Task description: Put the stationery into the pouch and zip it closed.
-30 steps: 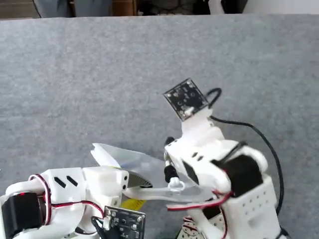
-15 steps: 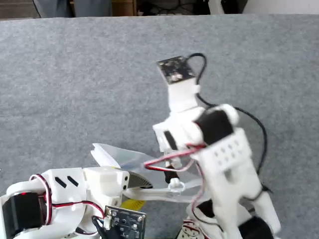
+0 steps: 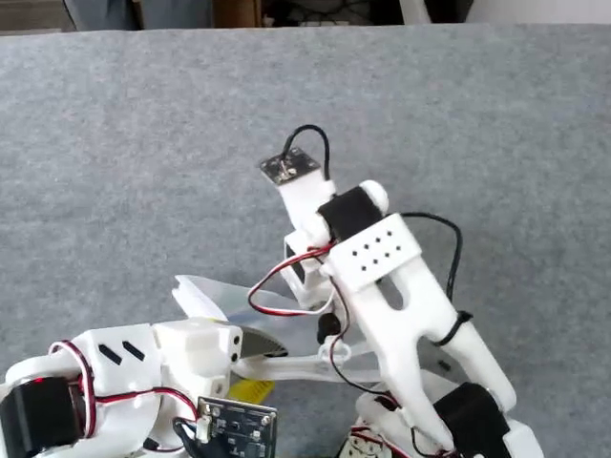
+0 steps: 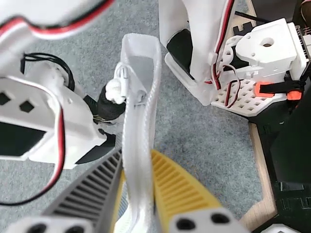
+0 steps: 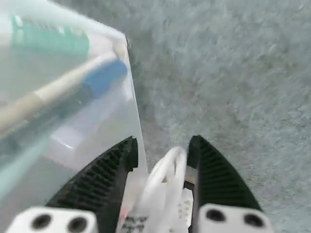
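Grey felt all over the table (image 3: 143, 124), fuzzy and matte, seen from above. Down at the near edge, between the white plastic left arm (image 3: 124, 353) and right arm (image 3: 401, 286), a soft clear pouch (image 3: 215, 298), glossy, one pointed corner poking out toward the far left. Along its top, a white woven zipper band (image 4: 141, 121), narrow and ridged. Pinched on that band from the near left by the left gripper (image 4: 137, 162): ribbed grey finger (image 4: 90, 194) on one side, ribbed yellow finger (image 4: 177, 187) on the other, squeezed narrow with the band flat between. From the near right, bent over the pouch's right end, the right gripper (image 5: 164, 145), two black ribbed fingers (image 5: 218, 179) curved like claws. Set narrow around the white zipper pull (image 5: 167, 179), a small looped cord, pressed against one finger and close to the other. Through the clear wall beside it, stationery inside the pouch: a pen (image 5: 99, 80) with a rounded blue cap lying slantwise, and deeper in, a pale stick (image 5: 48, 39) with a green label. Up on the right arm's far tip, a small dark circuit board (image 3: 289, 168), square and flat, with a black cable (image 3: 310, 143) curling off it. Red and white wires (image 3: 277, 296) looped along both arms.
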Tool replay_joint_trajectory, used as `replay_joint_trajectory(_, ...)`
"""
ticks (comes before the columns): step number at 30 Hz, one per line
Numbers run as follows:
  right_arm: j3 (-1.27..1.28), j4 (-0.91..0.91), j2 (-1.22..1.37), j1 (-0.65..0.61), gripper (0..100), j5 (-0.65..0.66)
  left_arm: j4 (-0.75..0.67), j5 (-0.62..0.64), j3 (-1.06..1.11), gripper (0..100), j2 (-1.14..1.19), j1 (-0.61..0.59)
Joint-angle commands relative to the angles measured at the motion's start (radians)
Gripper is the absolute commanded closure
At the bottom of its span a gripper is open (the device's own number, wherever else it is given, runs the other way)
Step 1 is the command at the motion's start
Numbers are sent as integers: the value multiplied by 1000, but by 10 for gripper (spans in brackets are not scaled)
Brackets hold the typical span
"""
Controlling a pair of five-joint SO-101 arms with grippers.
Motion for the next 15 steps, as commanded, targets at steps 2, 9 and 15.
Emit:
replay_joint_trajectory(2, 4, 11, -2, -11, 829, 18, 61, 2, 110, 973, 41, -33)
replay_joint_trajectory(9, 27, 12, -64, -3, 943, 18, 61, -3, 110, 973, 48, -102)
replay_joint_trajectory(15, 25, 12, -194, -3, 985, 18, 61, -3, 110, 973, 48, -113)
